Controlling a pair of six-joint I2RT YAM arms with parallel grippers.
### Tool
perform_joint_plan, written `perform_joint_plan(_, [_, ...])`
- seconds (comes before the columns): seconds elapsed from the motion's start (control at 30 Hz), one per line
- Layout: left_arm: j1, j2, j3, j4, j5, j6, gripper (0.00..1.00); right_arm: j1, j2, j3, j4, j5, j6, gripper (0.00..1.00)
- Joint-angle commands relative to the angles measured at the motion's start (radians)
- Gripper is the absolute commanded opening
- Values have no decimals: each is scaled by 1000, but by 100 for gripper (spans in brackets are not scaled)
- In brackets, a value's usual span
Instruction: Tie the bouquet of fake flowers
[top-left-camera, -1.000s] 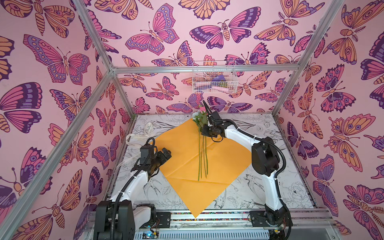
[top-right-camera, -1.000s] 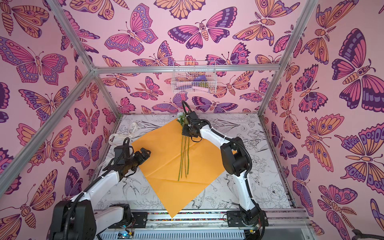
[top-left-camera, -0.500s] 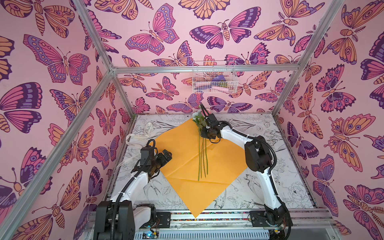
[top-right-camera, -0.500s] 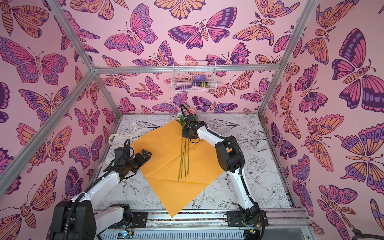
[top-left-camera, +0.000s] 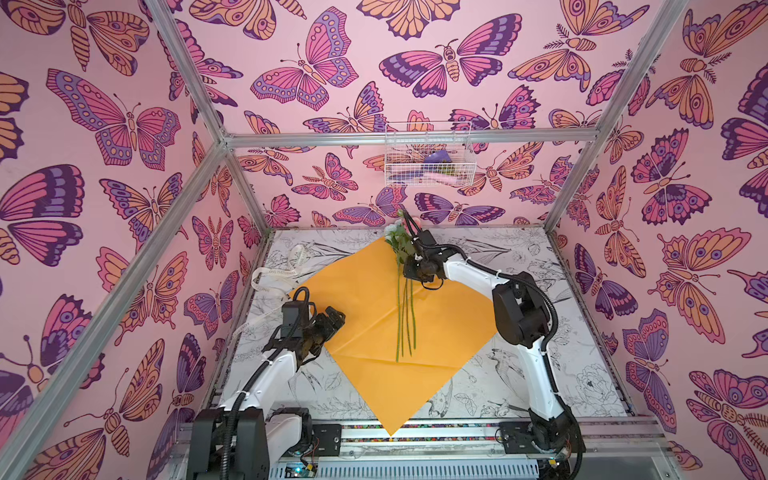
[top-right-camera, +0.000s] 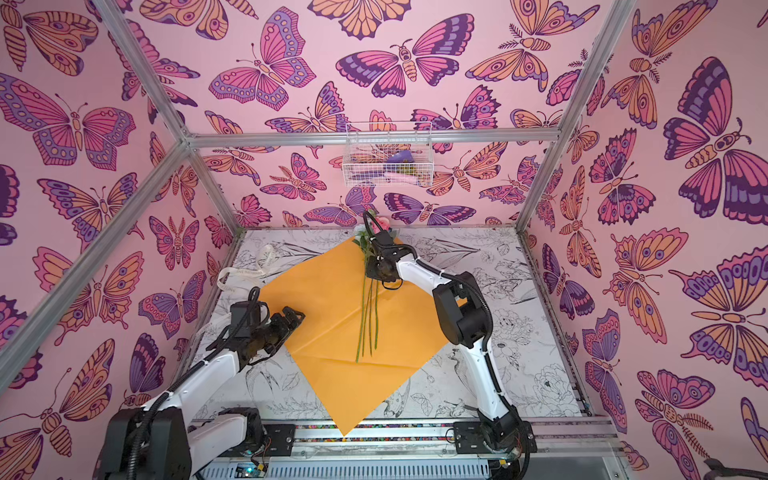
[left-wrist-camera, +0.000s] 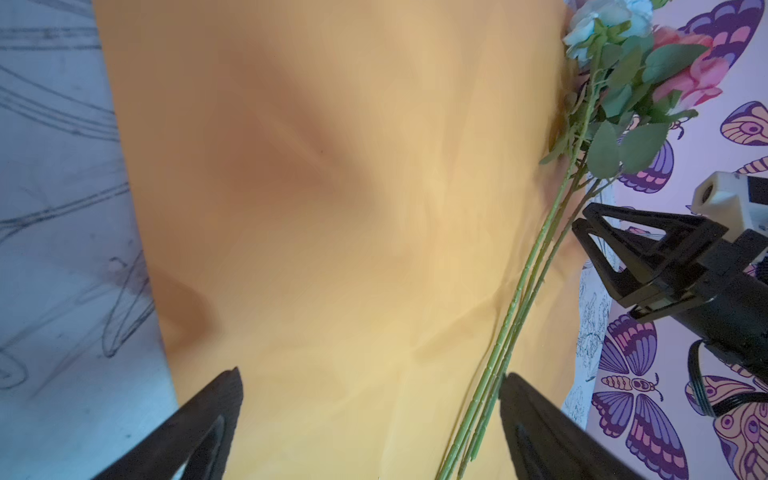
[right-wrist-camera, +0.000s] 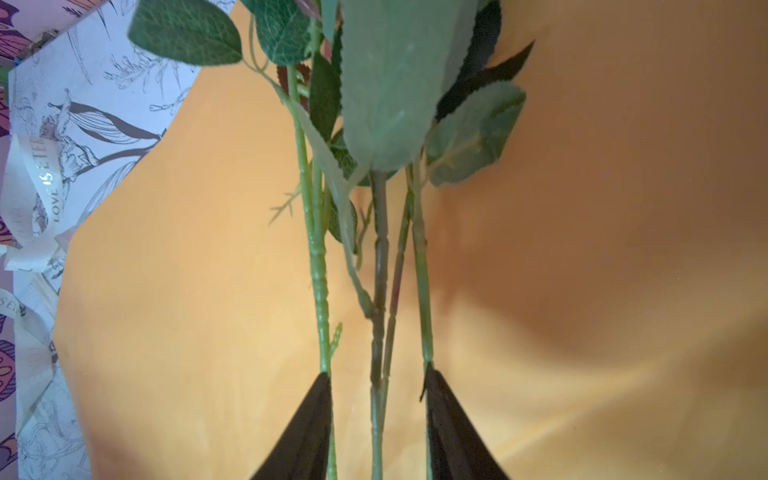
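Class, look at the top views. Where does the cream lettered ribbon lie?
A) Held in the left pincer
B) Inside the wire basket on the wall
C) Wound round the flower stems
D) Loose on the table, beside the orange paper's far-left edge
D: in a top view the cream lettered ribbon lies curled on the table beside the orange paper sheet, well apart from the flower stems that lie on that sheet.
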Motion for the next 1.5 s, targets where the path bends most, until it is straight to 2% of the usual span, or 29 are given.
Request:
perform_joint_plan(0.0, [-15, -37, -23, -106, 11, -23, 98, 8, -68, -33, 25, -14, 16, 39])
perform_joint_plan(0.2, [-73, -98, -30, -253, -48, -69, 97, 8, -142, -124, 66, -57, 11, 41])
perform_joint_plan(0.23, [-90, -108, -26, -283, -60, -77, 97, 10, -164, -148, 70, -63, 3, 43])
perform_joint_plan(0.47, [-176, -158, 12, -488, -121, -126, 97, 37, -375, -380, 105, -51, -106, 45])
perform_joint_plan(0.57, [-212, -165, 20, -537, -110, -151, 98, 59, -462, -471, 82, -11, -149, 45])
perform_joint_plan(0.7, [-267, -144, 5, -535, -34, -174, 98, 89, -561, -589, 50, 53, -192, 47])
perform_joint_plan(0.73, [-279, -138, 3, -533, -17, -172, 98, 95, -584, -616, 40, 71, -200, 85])
perform_joint_plan(0.77, [-287, -137, -2, -528, -5, -169, 98, 97, -607, -640, 34, 82, -207, 99])
perform_joint_plan(1.03, [-298, -189, -54, -450, 85, -149, 97, 109, -747, -776, 37, 198, -214, 99])
perform_joint_plan(1.3, [-299, -188, -88, -290, 187, -130, 95, 143, -753, -788, 16, 290, -201, 99])
perform_joint_plan(1.47, [-299, -235, -86, -248, 195, -118, 94, 143, -752, -810, 17, 268, -185, 99])
